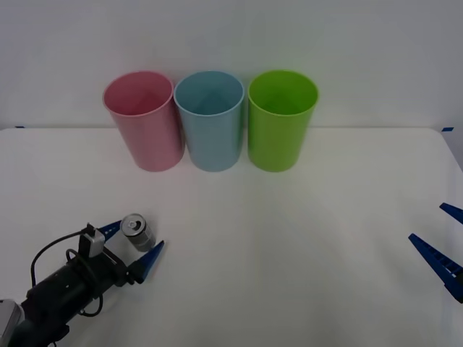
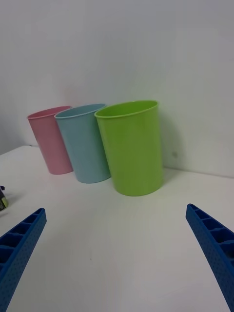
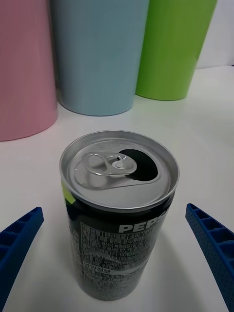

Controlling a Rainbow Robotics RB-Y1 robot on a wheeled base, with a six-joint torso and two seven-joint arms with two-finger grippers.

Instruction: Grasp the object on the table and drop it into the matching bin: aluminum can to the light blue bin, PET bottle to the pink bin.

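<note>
White and plain, the bench [image 1: 289, 238] stretched wide across the scene, with a pale wall behind it. Three tall, round plastic bins stood in a row near the far edge, each narrowing toward its base. From the robot's left to its right they were the pink bin [image 1: 143, 119], the light blue bin [image 1: 210, 119] and a lime green bin [image 1: 281, 119]. The pink and light blue bins looked to be touching or nearly so, and the green one stood just beside the blue.

Well apart from the bins, near the front left of the bench, the aluminum can [image 1: 137, 231] stood upright. It was small, far shorter than the bins, with a silver top and a dark body carrying white lettering. In the left wrist view its pull-tab lay flat on the lid and the mouth was open.

The left end effector [image 1: 132, 246] sat low over the bench at the can. Its two blue ribbed fingers [image 3: 19, 243] were spread wide, one on either side of the can, with clear gaps between fingers and can. It gripped nothing.

The right end effector [image 1: 445, 242] rested at the right edge of the front view, well away from the can. Its blue fingers [image 2: 212, 243] were also spread wide and held nothing, and they pointed toward the bins.
</note>
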